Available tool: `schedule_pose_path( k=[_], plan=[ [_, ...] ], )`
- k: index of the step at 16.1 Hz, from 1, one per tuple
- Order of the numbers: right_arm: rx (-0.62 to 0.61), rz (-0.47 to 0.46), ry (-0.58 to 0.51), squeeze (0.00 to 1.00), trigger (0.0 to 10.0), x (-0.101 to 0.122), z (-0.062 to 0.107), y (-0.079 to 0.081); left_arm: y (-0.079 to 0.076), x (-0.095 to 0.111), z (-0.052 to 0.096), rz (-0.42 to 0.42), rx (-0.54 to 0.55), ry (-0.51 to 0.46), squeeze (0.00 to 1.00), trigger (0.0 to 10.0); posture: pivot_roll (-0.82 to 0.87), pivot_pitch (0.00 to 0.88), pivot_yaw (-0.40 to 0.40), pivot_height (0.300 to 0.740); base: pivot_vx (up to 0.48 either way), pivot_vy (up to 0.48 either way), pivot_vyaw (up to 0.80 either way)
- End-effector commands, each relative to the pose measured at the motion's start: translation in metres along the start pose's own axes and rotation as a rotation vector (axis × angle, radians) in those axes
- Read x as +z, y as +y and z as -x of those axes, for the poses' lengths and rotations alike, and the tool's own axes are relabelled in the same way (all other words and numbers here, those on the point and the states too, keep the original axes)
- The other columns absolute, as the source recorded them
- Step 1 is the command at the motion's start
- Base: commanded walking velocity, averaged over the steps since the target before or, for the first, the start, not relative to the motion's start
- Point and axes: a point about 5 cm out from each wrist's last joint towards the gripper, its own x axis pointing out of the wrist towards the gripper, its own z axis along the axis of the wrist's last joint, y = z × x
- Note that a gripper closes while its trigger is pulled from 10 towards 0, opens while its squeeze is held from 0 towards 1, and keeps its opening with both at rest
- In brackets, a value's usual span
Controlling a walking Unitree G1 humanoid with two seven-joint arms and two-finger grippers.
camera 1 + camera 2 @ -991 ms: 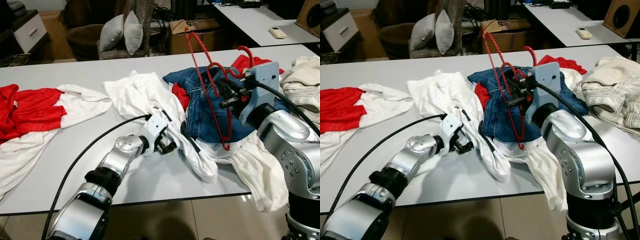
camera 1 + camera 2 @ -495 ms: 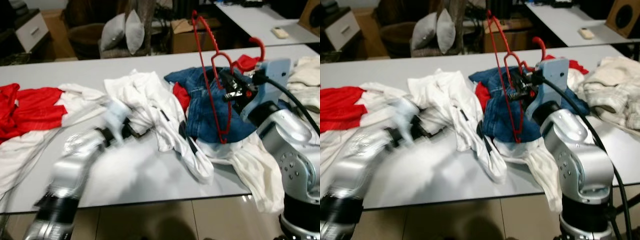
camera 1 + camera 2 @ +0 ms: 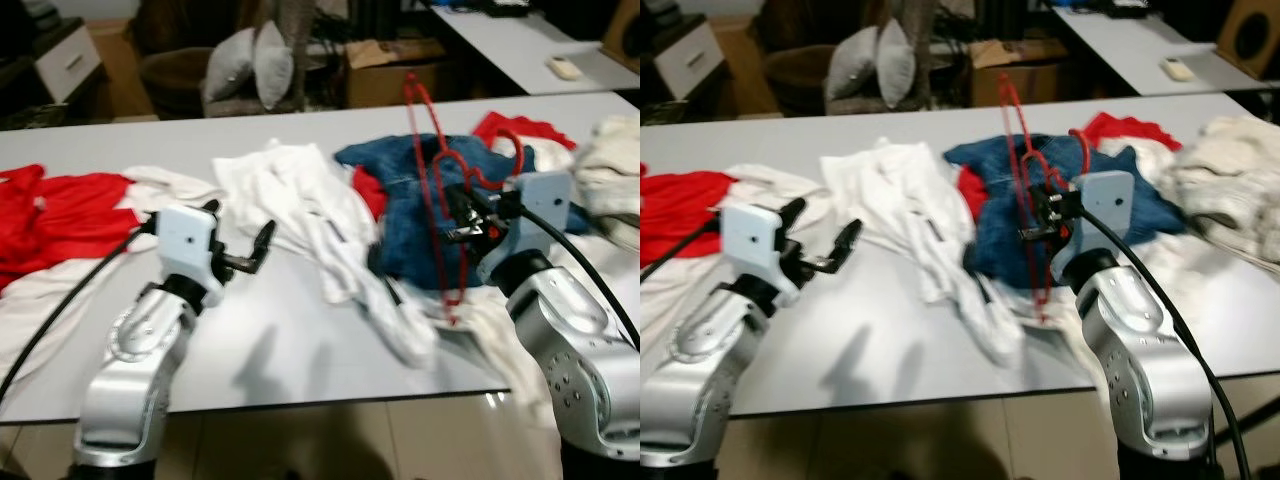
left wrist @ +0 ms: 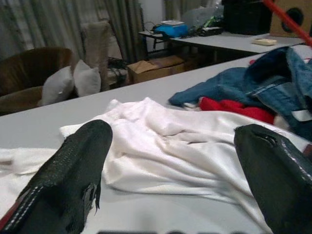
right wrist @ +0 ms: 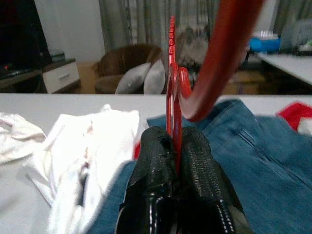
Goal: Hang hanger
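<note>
A red wire hanger (image 3: 432, 200) stands nearly upright above the blue jeans (image 3: 400, 215), with its hook (image 5: 224, 48) towards the wrist camera. My right gripper (image 3: 462, 215) is shut on the hanger's neck (image 5: 171, 73), the two pads pressed together around it. My left gripper (image 3: 240, 235) is open and held above the grey table (image 3: 300, 330), to the left of the white garment (image 3: 300, 200). Nothing is between its fingers (image 4: 73, 170). The hanger's lower end reaches down to a white cloth at the table's front.
A red and white shirt (image 3: 60, 215) lies at the table's left end and a beige garment (image 3: 612, 170) at its right end. Behind the table stand an armchair with grey cushions (image 3: 250, 65), a cardboard box (image 3: 385, 70) and a second table (image 3: 520, 40).
My left gripper has let go of the white garment, drawn back to the left and risen, its fingers now apart. The right gripper still holds the hanger, a little lower.
</note>
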Motion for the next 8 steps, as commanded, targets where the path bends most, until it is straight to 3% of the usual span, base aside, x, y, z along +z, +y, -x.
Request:
schedule_pose_path(
  k=[1,3,8],
  plan=[
    [0.032,-0.005,-0.022,0.0,10.0,0.0027,0.0014,0.0088,0.0036,-0.0005,0.001,-0.004,0.036,0.019,0.6,10.0,-0.14,0.0,0.091,0.74,0.0,0.435,0.0],
    [0.077,-0.025,-0.024,0.0,10.0,0.0016,0.003,0.0154,-0.0018,-0.004,0.0029,-0.008,0.03,0.048,0.59,10.0,-0.14,0.0,0.091,0.74,0.0,0.437,0.0],
    [0.093,-0.029,-0.039,0.0,10.0,0.004,-0.001,0.0179,0.0043,-0.0037,0.0045,-0.03,0.07,0.06,0.59,10.0,-0.13,0.0,0.079,0.74,0.0,0.438,0.0]
  ],
)
